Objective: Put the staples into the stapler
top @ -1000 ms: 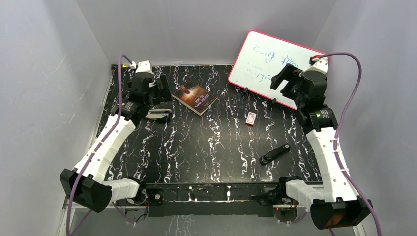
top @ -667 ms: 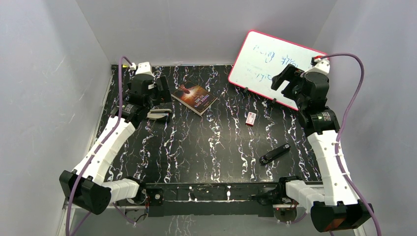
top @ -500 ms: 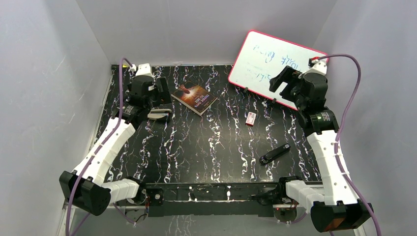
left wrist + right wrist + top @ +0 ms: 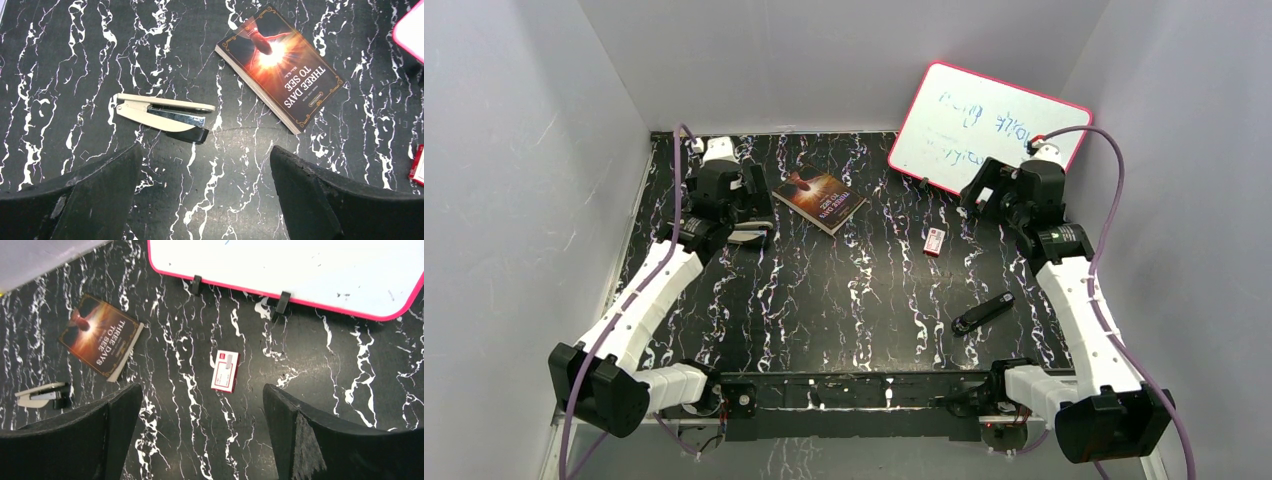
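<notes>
A cream stapler (image 4: 165, 117) with a black base lies on the marbled black table, just ahead of my left gripper (image 4: 205, 150), which hovers above it, open and empty. In the top view the stapler (image 4: 749, 232) sits at the far left under the left gripper (image 4: 751, 200). A small white-and-red box (image 4: 225, 371) lies flat and closed a little ahead of my right gripper (image 4: 202, 387), also open and empty. The top view has the box (image 4: 935, 241) mid-table, left of the right gripper (image 4: 984, 190). The staples themselves are hidden.
A dark paperback book (image 4: 820, 199) lies right of the stapler. A pink-rimmed whiteboard (image 4: 984, 125) leans at the back right on black clips. A black stapler-like object (image 4: 983, 313) lies near the front right. White walls close in both sides.
The right arm has swung left and lower, from in front of the whiteboard toward the white-and-red box. The left arm has barely shifted. Both grippers stayed open.
</notes>
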Tool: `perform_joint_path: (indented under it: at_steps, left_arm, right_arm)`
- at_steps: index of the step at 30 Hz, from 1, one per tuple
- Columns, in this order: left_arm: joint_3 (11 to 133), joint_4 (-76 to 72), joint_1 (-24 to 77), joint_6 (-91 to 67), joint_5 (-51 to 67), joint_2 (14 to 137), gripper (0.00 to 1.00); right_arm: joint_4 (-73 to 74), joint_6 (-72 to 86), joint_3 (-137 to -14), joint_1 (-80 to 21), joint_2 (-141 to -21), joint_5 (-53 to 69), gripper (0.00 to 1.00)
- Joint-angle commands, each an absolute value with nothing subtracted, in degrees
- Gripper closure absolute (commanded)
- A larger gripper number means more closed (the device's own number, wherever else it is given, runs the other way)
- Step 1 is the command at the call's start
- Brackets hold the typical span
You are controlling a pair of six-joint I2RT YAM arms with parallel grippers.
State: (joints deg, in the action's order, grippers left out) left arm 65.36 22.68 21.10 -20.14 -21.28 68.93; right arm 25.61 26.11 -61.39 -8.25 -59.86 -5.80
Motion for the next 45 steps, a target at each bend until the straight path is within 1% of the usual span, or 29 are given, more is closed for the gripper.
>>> perform_joint_path:
  at_steps: [1, 5, 9, 11, 15, 17, 22, 24, 27, 32, 34, 36, 37, 39, 43, 44, 45]
  left_arm:
    - [63.01, 21.55, 20.66, -20.21, -22.43, 68.74, 0.02]
    - [63.25, 22.35, 20.65, -19.37, -21.54, 69.43, 0.02]
    - [61.47, 20.63, 20.65, -18.66, -20.6, 70.15, 0.02]
    - [62.76, 22.58, 20.66, -20.22, -20.41, 72.06, 0.02]
    - [62.27, 25.01, 20.48, -23.99, -24.38, 73.92, 0.02]
    - [62.17, 25.14, 19.1, -25.26, -22.41, 74.62, 0.02]
    - [62.25, 26.44, 14.92, -28.8, -19.14, 73.96, 0.02]
    - [60.84, 26.1, 12.5, -29.79, -18.54, 72.45, 0.02]
    - [59.08, 25.6, 7.86, -31.26, -14.67, 71.17, 0.02]
    - [59.14, 28.27, 6.38, -30.97, -17.87, 69.6, 0.02]
    - [58.78, 27.72, 6.33, -28.94, -17.67, 68.4, 0.02]
    - [58.47, 25.97, 6.33, -26.19, -14.59, 67.79, 0.02]
    - [58.56, 25.47, 6.37, -25.63, -13.24, 67.88, 0.02]
    - [58.58, 25.05, 6.33, -25.18, -12.08, 68.5, 0.02]
    - [58.01, 24.15, 6.33, -25.13, -12.07, 69.55, 0.02]
    - [57.9, 23.9, 6.33, -25.11, -11.67, 69.68, 0.02]
    - [57.64, 23.59, 6.33, -25.13, -11.37, 69.74, 0.02]
  right_arm:
    - [24.9, 24.96, -60.08, -7.97, -61.71, -3.58, 0.02]
    - [24.93, 25.18, -58.53, -7.95, -64.1, -5.76, 0.02]
    - [25.29, 24.18, -57.29, -8.09, -66.71, -4.96, 0.05]
    - [24.89, 23.52, -56.26, -8.69, -67.3, -5.66, 0.05]
    - [24.67, 22.43, -56.25, -10.97, -69.61, -6.28, 0.04]
    - [23.85, 20.8, -56.76, -12.91, -71.05, -4.73, 0.04]
    - [16.98, 17.03, -56.65, -17.23, -72.69, -1.05, 0.02]
    - [12.77, 14.03, -56.89, -17.31, -73.65, 6.58, 0.02]
    - [10.01, 12.37, -59.12, -17.29, -75.47, 12.65, 0.02]
    - [-2.72, 16.87, -57.1, -17.23, -76.49, 11.59, 0.02]
    - [-3.68, 18.25, -57.44, -17.22, -77.01, 11.33, 0.02]
    - [2.87, 19.56, -60.36, -17.18, -77.77, 7.34, 0.03]
    - [9.45, 22.13, -61.94, -17.18, -77.92, 1.52, 0.03]
    - [17.98, 30.35, -62.9, -17.22, -76.54, -10.28, 0.02]
    - [32.34, 49.12, -59.77, -17.23, -68.73, -24.06, 0.02]
    - [36.09, 55.63, -58.9, -17.23, -66.29, -26.61, 0.02]
    - [38.49, 58.38, -57.92, -17.26, -63.62, -28.29, 0.02]
